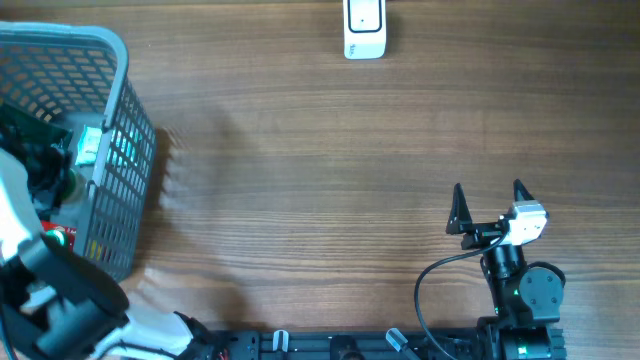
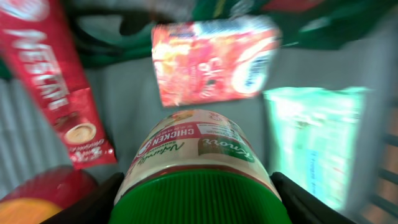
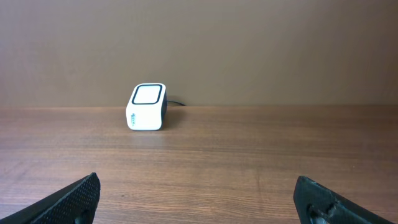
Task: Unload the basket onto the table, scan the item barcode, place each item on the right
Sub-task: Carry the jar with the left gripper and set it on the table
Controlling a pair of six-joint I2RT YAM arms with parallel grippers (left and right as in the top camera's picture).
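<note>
1. Where the left arm reaches down at the table's [image 1: 300, 180] left edge, a grey mesh basket [image 1: 125, 60] stands. The left gripper [image 2: 196, 186] is inside it, with its fingers [image 2: 102, 196] set one on each side of a jar [image 2: 196, 149].
2. The jar, the item to be scanned, has a ribbed green lid and a label reading "chicken". It lies directly between the fingers, lid end nearest the wrist. In the blurred wrist view the finger edges meet the lid's flanks, and they grip the jar between them.
3. Left of the left finger, a red Nescafé sachet [image 2: 59, 93] lies aslant on the basket floor. A rounded red thing [image 2: 43, 186] sits just beside that finger, too blurred to name.
4. Ahead of the fingertips, beyond the jar, lies a red-and-white packet [image 2: 211, 59]. To the right of the right finger, a pale green packet [image 2: 311, 137] rests near the mesh wall.
5. A white scanner [image 1: 364, 28] stands at the far edge of the table. It is well ahead of the right gripper [image 1: 489, 200] and a little left of the gap between its fingertips, with its pale window turned toward them.
6. The right gripper sits near the table's near edge, well apart from the basket. Its fingers [image 3: 68, 199] are spread wide, and only bare wood shows between them.
</note>
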